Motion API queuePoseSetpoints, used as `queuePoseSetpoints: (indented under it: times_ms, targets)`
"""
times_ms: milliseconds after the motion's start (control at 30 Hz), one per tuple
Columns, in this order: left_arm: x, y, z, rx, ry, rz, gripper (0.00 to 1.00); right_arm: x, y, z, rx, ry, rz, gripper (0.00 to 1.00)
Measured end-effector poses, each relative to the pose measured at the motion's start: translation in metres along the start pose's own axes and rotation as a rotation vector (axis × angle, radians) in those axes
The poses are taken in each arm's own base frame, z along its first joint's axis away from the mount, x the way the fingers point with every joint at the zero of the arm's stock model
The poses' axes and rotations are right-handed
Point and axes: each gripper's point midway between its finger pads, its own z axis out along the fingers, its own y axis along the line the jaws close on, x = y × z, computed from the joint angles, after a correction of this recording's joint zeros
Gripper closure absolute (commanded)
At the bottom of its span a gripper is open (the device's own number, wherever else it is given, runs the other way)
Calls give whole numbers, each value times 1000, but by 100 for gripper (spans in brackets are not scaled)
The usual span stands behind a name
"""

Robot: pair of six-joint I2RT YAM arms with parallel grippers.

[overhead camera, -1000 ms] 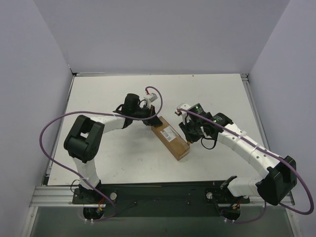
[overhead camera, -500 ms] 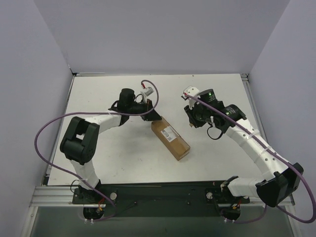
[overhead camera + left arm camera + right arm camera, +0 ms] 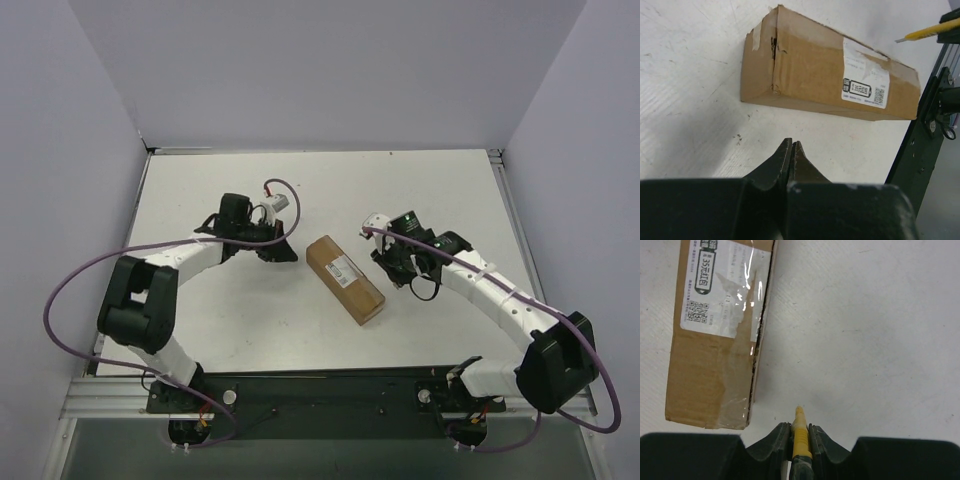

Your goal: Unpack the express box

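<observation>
Express box (image 3: 710, 375) cropped at top; utility knife (image 3: 800, 437) mostly hidden

White table (image 3: 190, 190) under me, scuffed and scratched. Pale grey walls (image 3: 320, 70) close it on three sides. Black mounting rail (image 3: 330, 392) runs along the near edge. Yellow utility knife (image 3: 800, 432), tip pointing forward over bare tabletop.

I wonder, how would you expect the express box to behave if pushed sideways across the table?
The express box lies flat on a long face, so it should slide rather than tip. Its cardboard looks stiff, though the split end seam may give.
</observation>
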Motion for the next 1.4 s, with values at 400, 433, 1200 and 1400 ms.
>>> queuePoseSetpoints:
  times_ms: [400,433,1200,1400]
  targets:
    - [-48,52,115,55,41,26,100,-21,99,2,-293,-56,-144,100]
    - [-59,55,120,62,20,37,100,-26,108,3,-315,-61,-159,100]
    - [-90,3,-80,-50,-172,136,100,-92,72,-37,-347,-202,-267,100]
    - [-66,10,-85,-69,-149,81,100,-64,98,-38,-460,-168,-403,100]
